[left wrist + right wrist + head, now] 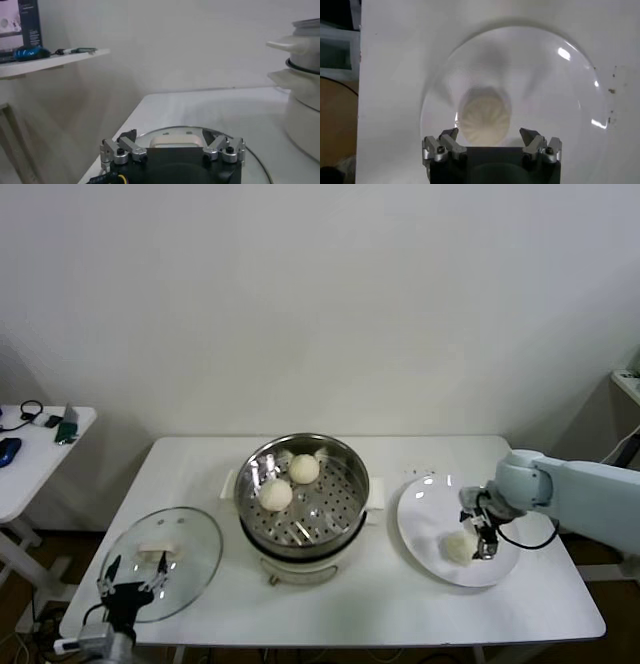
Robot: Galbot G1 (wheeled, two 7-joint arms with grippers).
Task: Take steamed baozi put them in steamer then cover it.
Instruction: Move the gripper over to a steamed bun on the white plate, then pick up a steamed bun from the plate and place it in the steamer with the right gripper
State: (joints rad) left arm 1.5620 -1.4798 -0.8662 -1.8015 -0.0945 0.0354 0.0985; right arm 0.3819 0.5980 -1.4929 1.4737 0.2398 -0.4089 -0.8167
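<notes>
Right gripper point(490, 137) spread wide over plate's point(425, 534) last bun point(484, 116) — pleats seen only by wrist camera; left gripper point(172, 148) open beside lid point(190, 539).

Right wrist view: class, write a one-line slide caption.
Open right gripper poised above the last baozi on the white plate.

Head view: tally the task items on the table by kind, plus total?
Baozi: 3 — two in the steamer, one on the white plate
Steamer: 1
Glass lid: 1
White plate: 1
Total: 6
</notes>
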